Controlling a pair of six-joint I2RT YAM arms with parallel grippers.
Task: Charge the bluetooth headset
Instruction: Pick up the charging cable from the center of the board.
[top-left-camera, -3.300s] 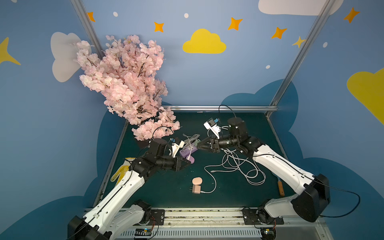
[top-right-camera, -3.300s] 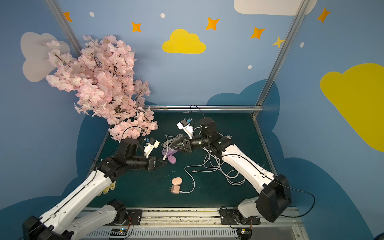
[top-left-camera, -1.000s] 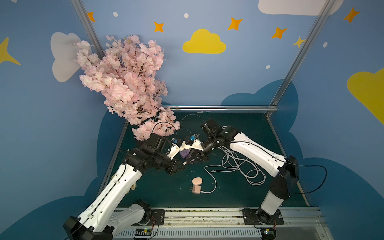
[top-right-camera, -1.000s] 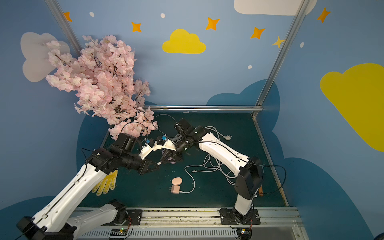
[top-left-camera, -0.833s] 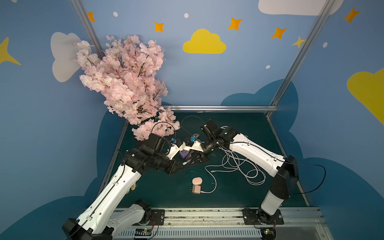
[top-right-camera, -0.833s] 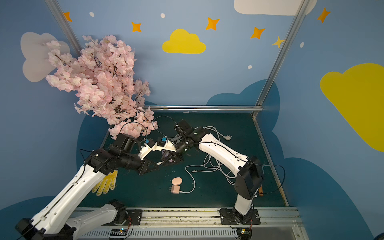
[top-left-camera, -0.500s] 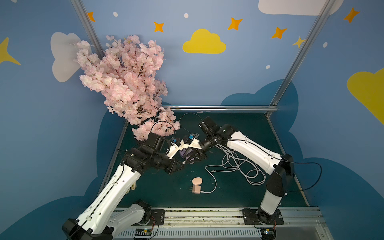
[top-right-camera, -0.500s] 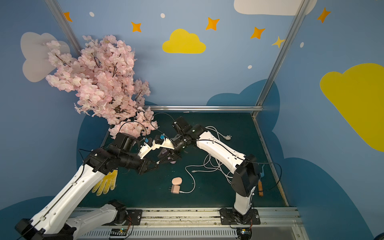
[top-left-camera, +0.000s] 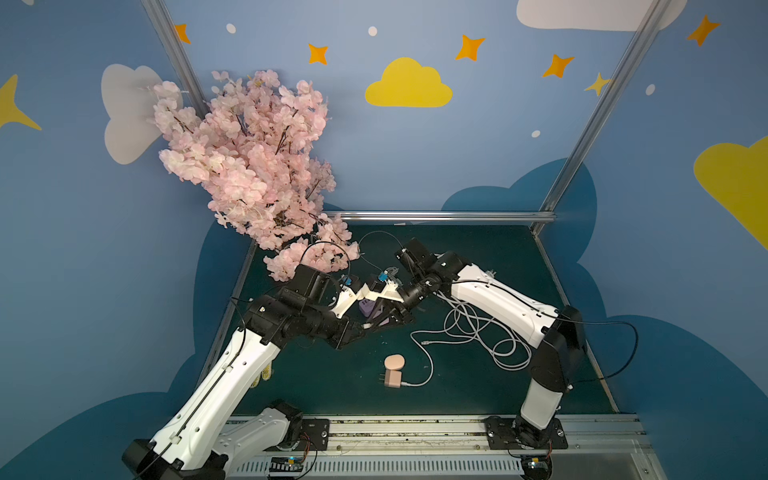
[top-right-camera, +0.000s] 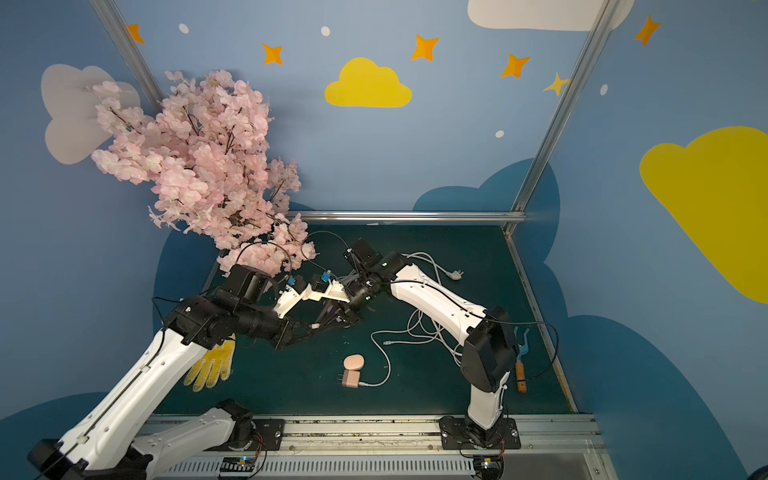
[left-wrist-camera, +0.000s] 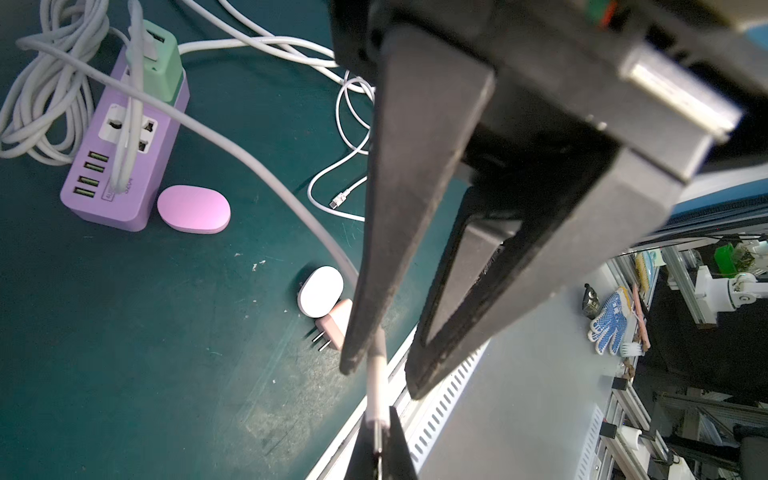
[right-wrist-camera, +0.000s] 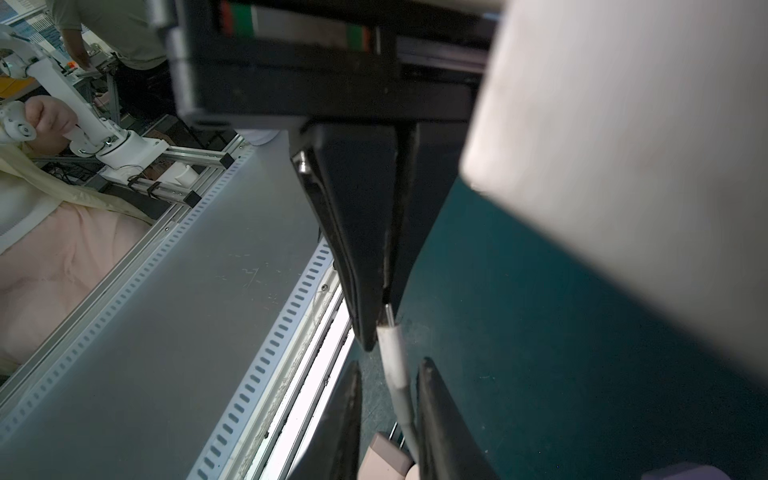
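My left gripper is shut on the metal tip of a grey-white charging cable's plug, held above the green mat. My right gripper stands open, its fingers on either side of that cable just behind the plug; the cable lies against one finger. In both top views the two grippers meet tip to tip. The cable runs back to a green adapter on a purple power strip. A lilac oval earbud case lies beside the strip. A second, pale oval case lies by a pink wall adapter.
A tangle of white cables lies right of centre, one loose connector pointing left. A pink blossom tree overhangs the back left. A yellow glove lies at the left and an orange-handled tool at the right edge.
My right gripper has shifted slightly left and its jaws have narrowed around the cable at the left gripper's tip. The left gripper has stayed shut on the plug and hardly moved.
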